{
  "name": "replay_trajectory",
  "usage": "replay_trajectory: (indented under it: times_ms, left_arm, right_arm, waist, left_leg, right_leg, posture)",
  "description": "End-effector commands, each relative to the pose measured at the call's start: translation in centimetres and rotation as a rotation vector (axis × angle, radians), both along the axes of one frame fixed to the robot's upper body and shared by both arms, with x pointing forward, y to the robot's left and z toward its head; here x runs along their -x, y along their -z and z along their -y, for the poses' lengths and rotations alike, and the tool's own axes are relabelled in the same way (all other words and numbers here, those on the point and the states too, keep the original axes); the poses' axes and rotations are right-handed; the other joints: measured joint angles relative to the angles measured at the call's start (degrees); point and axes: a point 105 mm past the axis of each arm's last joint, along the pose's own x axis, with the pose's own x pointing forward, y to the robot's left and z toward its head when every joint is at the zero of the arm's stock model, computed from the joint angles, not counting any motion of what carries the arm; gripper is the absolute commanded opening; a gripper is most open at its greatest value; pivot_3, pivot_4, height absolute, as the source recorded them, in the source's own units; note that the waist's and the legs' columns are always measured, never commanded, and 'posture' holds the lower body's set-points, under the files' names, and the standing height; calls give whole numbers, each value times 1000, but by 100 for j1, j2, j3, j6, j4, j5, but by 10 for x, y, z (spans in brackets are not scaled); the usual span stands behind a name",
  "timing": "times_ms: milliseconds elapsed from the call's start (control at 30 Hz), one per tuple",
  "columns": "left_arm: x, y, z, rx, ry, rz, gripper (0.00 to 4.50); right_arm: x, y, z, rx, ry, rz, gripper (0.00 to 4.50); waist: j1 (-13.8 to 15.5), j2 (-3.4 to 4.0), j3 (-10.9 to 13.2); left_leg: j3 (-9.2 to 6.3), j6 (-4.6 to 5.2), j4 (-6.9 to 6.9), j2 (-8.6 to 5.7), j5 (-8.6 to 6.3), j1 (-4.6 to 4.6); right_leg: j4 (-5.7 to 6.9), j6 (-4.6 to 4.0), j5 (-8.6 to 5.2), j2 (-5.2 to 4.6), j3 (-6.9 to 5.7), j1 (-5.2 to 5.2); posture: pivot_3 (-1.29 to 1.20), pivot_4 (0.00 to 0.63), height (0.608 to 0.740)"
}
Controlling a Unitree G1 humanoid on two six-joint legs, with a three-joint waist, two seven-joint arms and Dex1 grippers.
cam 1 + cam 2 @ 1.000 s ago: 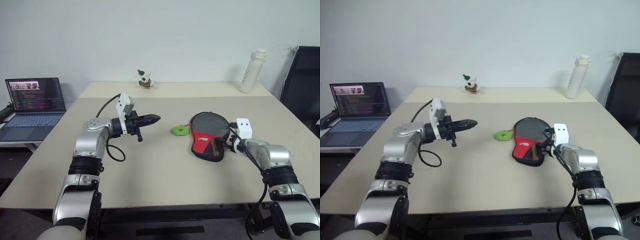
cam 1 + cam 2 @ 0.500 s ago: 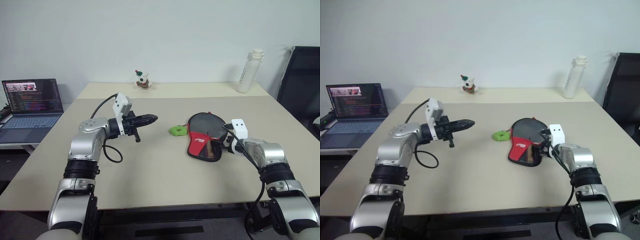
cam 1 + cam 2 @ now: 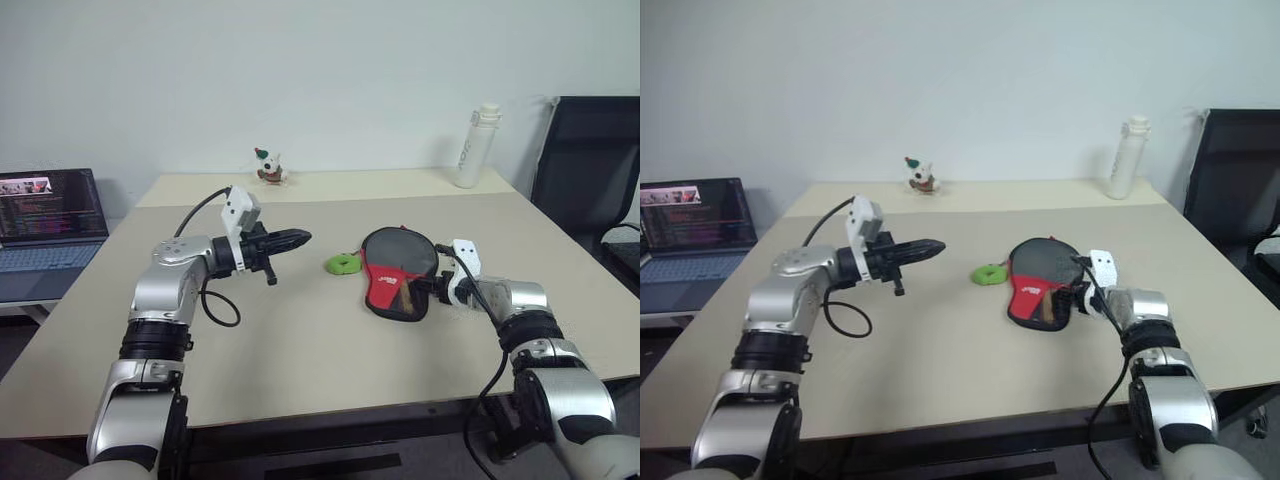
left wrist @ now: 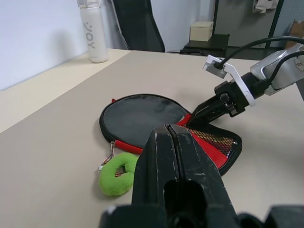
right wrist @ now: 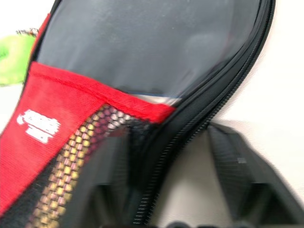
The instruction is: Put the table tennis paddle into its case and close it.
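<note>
1. Two arms reach over the beige table (image 3: 300, 340); a laptop (image 3: 45, 215) sits far left.
2. Left gripper (image 3: 295, 238) hovers above the table, fingers pressed together, holding nothing.
3. Green plush ring (image 3: 343, 264) lies just beside the case (image 3: 392, 285).
4. Right gripper (image 3: 428, 290) has its fingers straddling the case's zipper edge; whether they pinch it, I cannot tell. The table tennis paddle (image 4: 142, 114) lies inside the case.
</note>
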Motion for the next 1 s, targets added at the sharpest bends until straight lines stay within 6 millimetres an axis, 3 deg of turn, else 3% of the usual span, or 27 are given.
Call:
replay_trajectory:
  times_ms: [33,167,400,600,800,1000]
  left_arm:
    - [7,-10,-3,-8,10,39,0]
    - [12,-5,-6,-16,20,12,0]
    - [28,7,-14,-46,58,-55,0]
    - [38,10,-14,-56,86,-82,0]
    - [46,15,-7,-54,116,-103,0]
    - [56,22,0,-60,165,-137,0]
  right_arm:
    - [8,18,-27,-76,-64,-85,1240]
    - [8,9,-48,-120,-119,-72,22]
    - [13,-13,-93,-210,-259,-45,22]
    - [38,-21,-127,-250,-407,-67,22]
    - [63,-20,-121,-240,-400,-83,22]
    - [95,-21,-87,-217,-322,-101,22]
  waist:
    - [-12,0,0]
    - [-32,0,0]
    - [-161,1,0]
    - [-151,1,1]
    - [-1,1,1]
    - [108,0,2]
  left_leg:
    - [1,0,-1,0,0,0]
    - [5,0,-3,4,0,3]
    - [21,0,-14,28,-1,4]
    - [65,2,-32,87,-4,-9]
    - [106,-1,-47,80,-6,-25]
    - [115,-4,-48,79,-11,-28]
  right_leg:
    - [0,0,0,0,1,-1]
    - [3,0,0,4,8,-4]
    - [2,-4,3,29,26,-17]
    - [6,-23,12,97,93,-69]
    - [-3,-24,13,89,106,-98]
    - [-12,-23,12,86,109,-101]
  posture:
    - [0,150,740]
    - [0,150,740]
    - [0,150,740]
    - [0,150,740]
    - [0,150,740]
    - [0,150,740]
